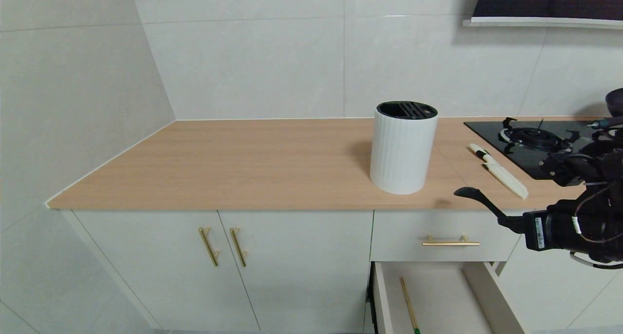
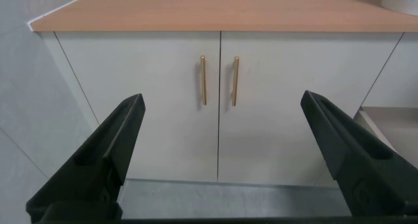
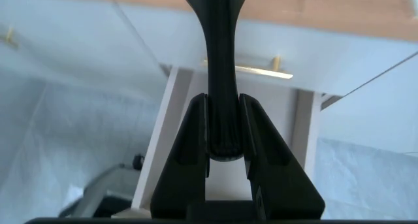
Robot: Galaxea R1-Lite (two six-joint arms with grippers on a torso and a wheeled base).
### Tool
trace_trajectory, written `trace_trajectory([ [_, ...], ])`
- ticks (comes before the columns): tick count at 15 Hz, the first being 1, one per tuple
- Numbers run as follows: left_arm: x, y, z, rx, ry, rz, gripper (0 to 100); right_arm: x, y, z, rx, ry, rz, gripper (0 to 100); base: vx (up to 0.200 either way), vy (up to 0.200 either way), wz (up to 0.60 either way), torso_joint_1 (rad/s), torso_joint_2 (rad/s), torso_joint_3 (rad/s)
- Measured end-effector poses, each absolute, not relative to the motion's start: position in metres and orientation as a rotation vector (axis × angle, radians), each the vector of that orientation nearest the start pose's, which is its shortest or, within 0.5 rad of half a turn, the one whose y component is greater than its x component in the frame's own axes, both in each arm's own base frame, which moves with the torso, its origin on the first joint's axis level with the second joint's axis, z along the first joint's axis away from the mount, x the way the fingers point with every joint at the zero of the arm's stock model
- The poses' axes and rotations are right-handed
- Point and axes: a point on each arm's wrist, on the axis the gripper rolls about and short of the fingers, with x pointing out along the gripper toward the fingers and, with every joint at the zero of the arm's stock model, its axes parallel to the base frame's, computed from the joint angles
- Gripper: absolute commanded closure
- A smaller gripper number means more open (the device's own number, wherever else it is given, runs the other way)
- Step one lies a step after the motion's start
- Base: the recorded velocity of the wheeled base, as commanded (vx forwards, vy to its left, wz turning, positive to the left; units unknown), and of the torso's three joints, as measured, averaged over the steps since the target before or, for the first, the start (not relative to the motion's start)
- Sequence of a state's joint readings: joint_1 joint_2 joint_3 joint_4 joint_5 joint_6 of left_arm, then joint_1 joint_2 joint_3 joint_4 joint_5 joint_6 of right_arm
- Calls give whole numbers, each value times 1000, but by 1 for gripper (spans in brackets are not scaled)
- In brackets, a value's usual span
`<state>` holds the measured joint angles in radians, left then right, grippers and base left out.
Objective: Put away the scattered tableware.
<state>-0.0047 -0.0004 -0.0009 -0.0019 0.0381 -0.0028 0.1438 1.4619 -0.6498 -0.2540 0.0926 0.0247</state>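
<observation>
We see R pincer (image 3: 223,129) clenched on black utensil (image 1: 473,195) just off desk's (image 1: 243,168) front edge, above open drawer (image 1: 438,295). L pincer (image 2: 222,159) released. Knife (image 1: 499,172) lies by desk's front-right corner.

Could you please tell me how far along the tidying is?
Done: chopsticks lie in the open drawer. In hand: the right gripper holds a black utensil. Remaining: the knife on the counter, beside the white holder.

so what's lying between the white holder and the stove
A pale knife lies flat between the white holder and the stove, touching neither; the head view shows it.
</observation>
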Motion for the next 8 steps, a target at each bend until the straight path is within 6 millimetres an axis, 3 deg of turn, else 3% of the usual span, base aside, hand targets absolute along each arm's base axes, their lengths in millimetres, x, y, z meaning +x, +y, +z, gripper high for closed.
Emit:
trace_trajectory([
  [8, -23, 1, 76, -3, -3, 33, 0, 224, 37, 165, -7, 577, 237, 100, 0, 0, 0, -195, 453, 261],
])
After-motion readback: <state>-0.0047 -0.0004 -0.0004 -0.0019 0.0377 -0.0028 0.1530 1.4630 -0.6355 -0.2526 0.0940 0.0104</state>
